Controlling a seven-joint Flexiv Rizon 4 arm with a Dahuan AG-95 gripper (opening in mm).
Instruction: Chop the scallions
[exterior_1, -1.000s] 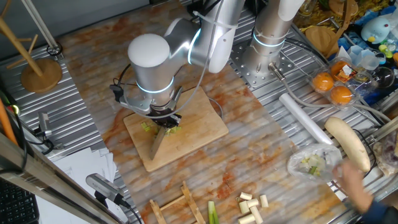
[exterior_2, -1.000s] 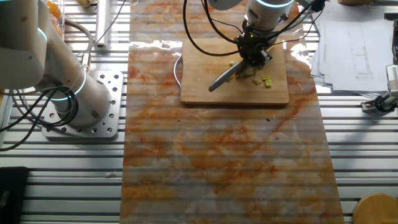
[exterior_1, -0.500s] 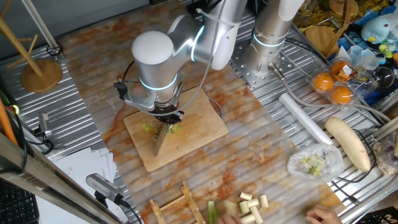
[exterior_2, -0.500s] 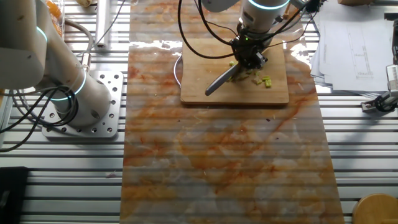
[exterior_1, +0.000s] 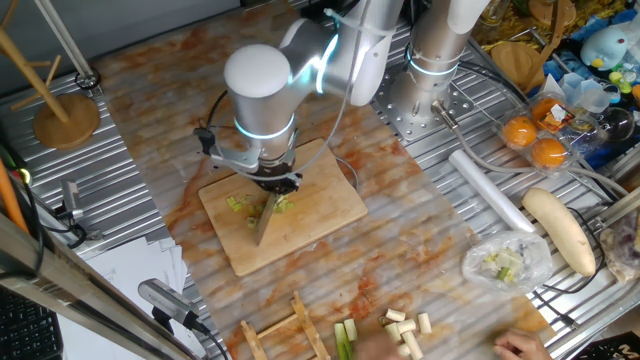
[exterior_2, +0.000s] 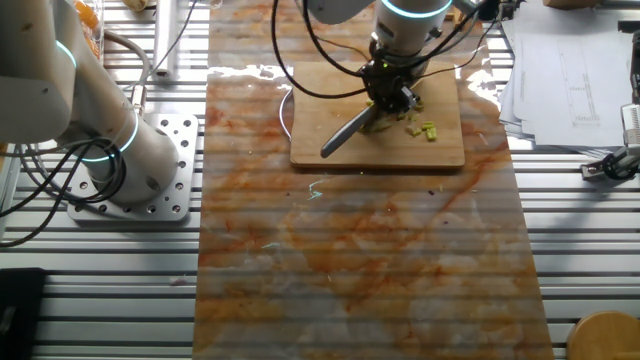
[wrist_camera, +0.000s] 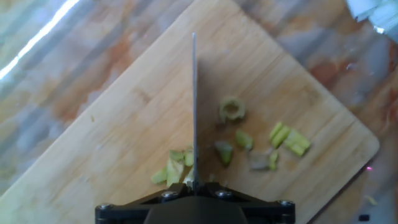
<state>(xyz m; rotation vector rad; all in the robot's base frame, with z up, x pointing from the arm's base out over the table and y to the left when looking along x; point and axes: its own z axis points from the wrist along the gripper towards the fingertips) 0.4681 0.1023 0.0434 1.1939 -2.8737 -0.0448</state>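
Chopped scallions lie as small yellow-green bits and a ring on the wooden board. In one fixed view the bits sit beside the knife blade on the board. My gripper is shut on the knife handle, with the blade pointing away, edge down among the bits. The other fixed view shows the gripper, the knife and the bits. Short pale stalk cylinders lie near the table's front edge.
A person's hand is at the front right corner. A plastic bag, a large pale banana-shaped vegetable, a white roll and oranges lie to the right. A wooden stand is at the left, a second arm's base beside the mat.
My arm and the knife have shifted along the board, away from the front edge, with the blade now among the bits. The person's hand has moved from the bag to the front edge.
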